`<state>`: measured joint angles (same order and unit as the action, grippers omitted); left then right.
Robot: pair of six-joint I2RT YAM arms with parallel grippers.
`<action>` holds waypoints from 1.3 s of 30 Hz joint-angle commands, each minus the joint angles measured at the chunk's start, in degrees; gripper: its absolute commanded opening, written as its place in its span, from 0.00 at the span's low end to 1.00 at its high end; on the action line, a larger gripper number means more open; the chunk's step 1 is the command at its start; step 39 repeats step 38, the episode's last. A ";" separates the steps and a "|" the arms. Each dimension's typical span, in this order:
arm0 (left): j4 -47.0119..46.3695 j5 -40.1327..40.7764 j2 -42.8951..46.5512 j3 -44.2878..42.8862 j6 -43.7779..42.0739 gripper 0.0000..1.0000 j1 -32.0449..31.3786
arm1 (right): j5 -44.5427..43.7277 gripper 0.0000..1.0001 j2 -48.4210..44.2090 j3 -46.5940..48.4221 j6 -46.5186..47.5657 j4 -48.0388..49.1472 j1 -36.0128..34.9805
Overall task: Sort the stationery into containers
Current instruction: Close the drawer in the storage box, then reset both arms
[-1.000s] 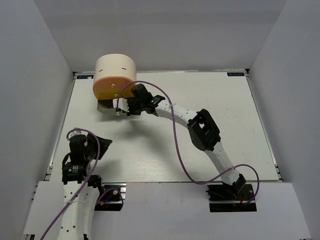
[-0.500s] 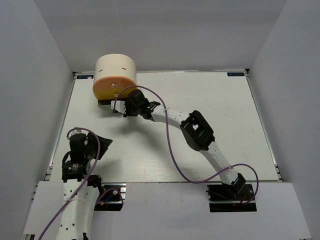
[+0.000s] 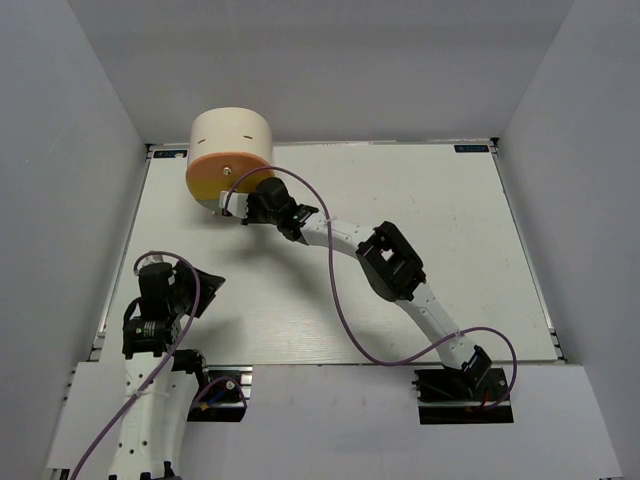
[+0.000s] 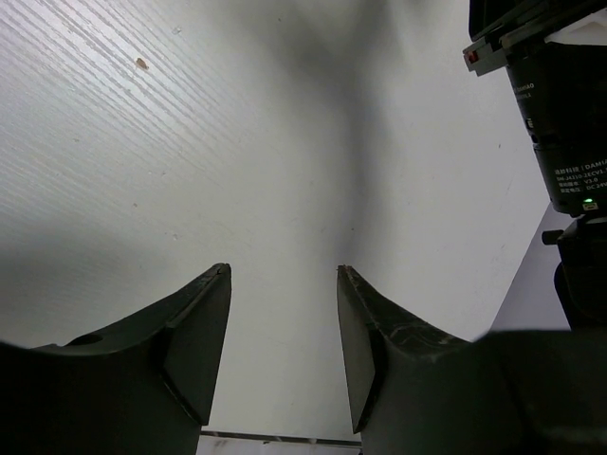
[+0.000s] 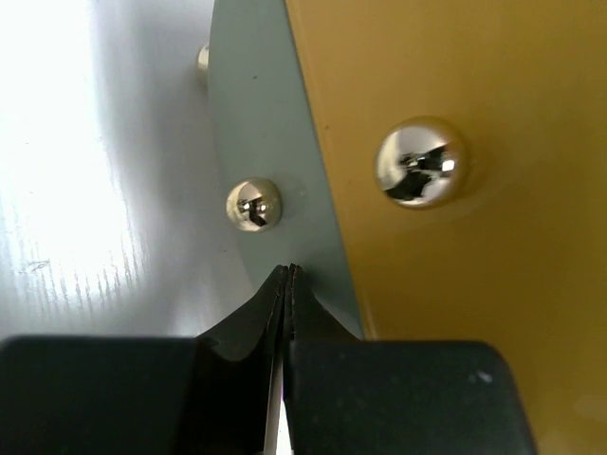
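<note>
A white, wood-grained surface (image 3: 450, 250) lies between plain grey walls (image 3: 330, 60). A small label (image 3: 470, 149) sits at its far right corner, and a tiny brown speck (image 4: 141, 63) marks it.

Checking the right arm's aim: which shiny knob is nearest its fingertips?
The knob on the grey drawer front, just beyond the shut right gripper; the one on the yellow drawer and a third sit further off.

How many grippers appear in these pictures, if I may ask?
2: the left gripper, open over the table; the right gripper, shut, at the grey drawer. None seems hidden.
</note>
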<state>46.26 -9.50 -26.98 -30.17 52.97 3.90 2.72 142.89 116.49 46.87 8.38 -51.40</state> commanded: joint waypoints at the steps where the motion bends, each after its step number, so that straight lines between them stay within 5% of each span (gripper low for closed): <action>1: -0.21 0.09 -0.35 -1.99 -0.68 0.59 -0.21 | -4.63 0.00 1.43 2.08 -0.11 5.06 0.69; 6: -0.73 0.09 -0.88 -1.99 -0.68 0.59 -0.21 | -2.91 0.00 -0.76 -0.90 -1.69 4.89 1.03; 12: -1.96 -1.04 -0.10 -1.47 -0.68 0.65 -0.21 | 17.47 0.00 -15.51 -13.20 -10.83 -6.86 2.52; 17: -7.14 -5.08 1.75 0.20 -1.20 0.82 -0.21 | 25.75 0.40 -31.34 -25.68 -21.46 -14.08 4.99; 21: -15.39 -11.49 1.24 0.20 -2.52 0.98 -0.21 | 19.81 0.65 -40.03 -27.89 -30.67 -22.78 8.23; 27: -19.45 -15.19 -1.14 -2.95 -5.51 1.00 -0.74 | 0.41 0.89 -49.89 -28.58 -35.62 -30.00 10.88; 39: -22.27 -17.83 -7.02 -8.85 -10.95 1.00 -0.74 | -10.81 0.91 -70.11 -47.13 -33.34 -21.84 14.66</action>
